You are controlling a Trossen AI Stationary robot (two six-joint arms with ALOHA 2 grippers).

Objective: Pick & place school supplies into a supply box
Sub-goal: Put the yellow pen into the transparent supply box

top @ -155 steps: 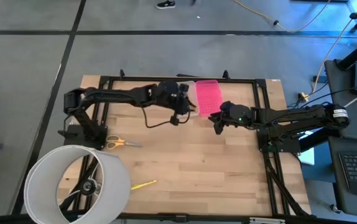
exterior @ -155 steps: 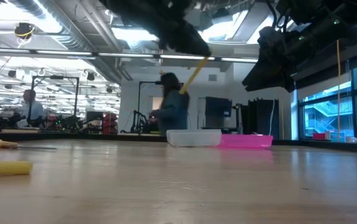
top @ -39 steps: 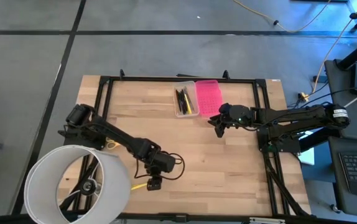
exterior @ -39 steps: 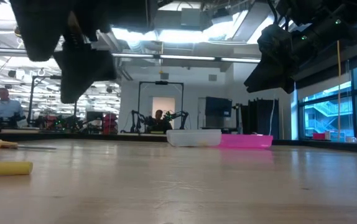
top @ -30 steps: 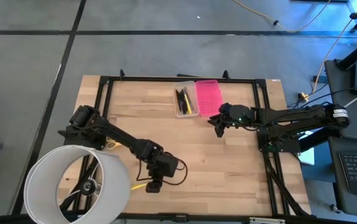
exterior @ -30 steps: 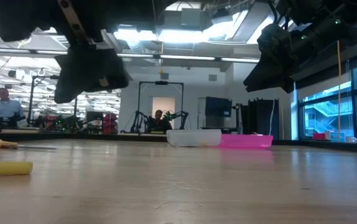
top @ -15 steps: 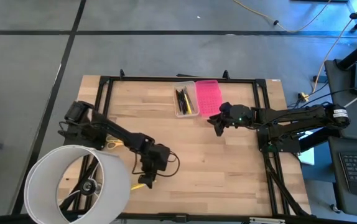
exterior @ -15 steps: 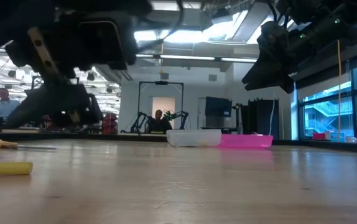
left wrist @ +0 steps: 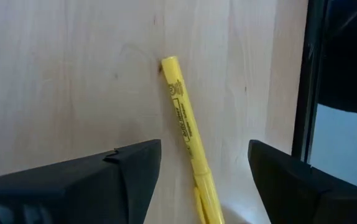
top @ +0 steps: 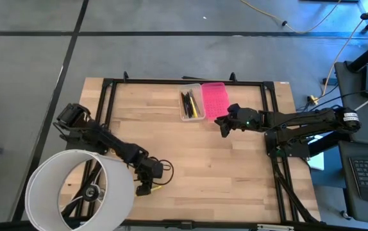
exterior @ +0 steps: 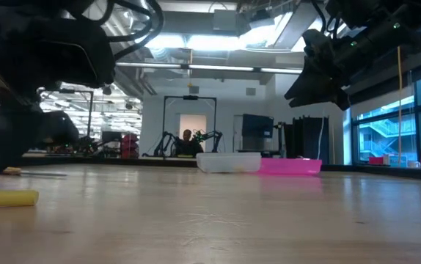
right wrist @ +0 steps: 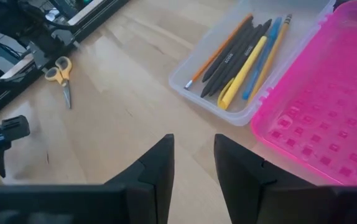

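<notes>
A yellow marker (left wrist: 188, 134) lies flat on the wooden table near its front left; it also shows in the high view (top: 153, 187) and the low view (exterior: 5, 198). My left gripper (left wrist: 204, 155) is low over it and open, one finger on either side of the marker, not touching. The supply box (top: 191, 104) stands at the far middle, its clear case (right wrist: 253, 56) holding several pens, a pencil and a yellow marker. Its pink lid (right wrist: 328, 106) lies open beside it. My right gripper (top: 224, 128) hovers open just in front of the lid, holding nothing.
Yellow-handled scissors (right wrist: 61, 73) lie on the table toward its left edge. A big white hoop (top: 81, 192) overhangs the near left corner, close to my left arm. A black frame rail (left wrist: 303, 93) runs along the table edge beside the marker.
My left gripper has gone toward the table's near edge and down, turning as it went. It now stands open low astride the yellow marker. The marker has stayed where it was.
</notes>
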